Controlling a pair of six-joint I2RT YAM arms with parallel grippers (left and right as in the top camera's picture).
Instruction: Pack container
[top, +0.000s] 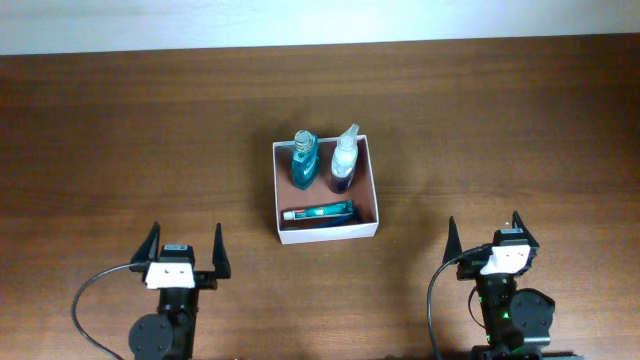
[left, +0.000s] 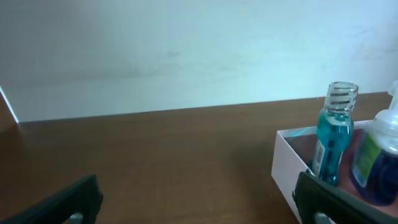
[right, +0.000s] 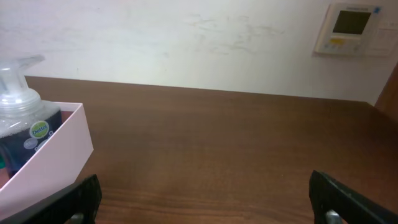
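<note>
Sitting at the centre of the table (top: 120, 130), the container (top: 330, 234) holds a teal bottle (top: 305, 165) and a pump bottle (top: 344, 165) upright at its far wall, a tube (top: 318, 212) flat up front (print unreadable). Open wood surrounds it. The left gripper (top: 186, 236) and right gripper (top: 485, 226) sit well apart from it, jaws spread; wrist views crop it.

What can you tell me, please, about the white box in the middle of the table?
The container is a shallow, square, open-topped box, seemingly cardboard, with white walls and a reddish-brown floor. It sits flat on the wooden table. Inside, a teal bottle and a pump bottle stand upright by the far wall, and a tube lies along the near wall. Nothing else touches it.
</note>
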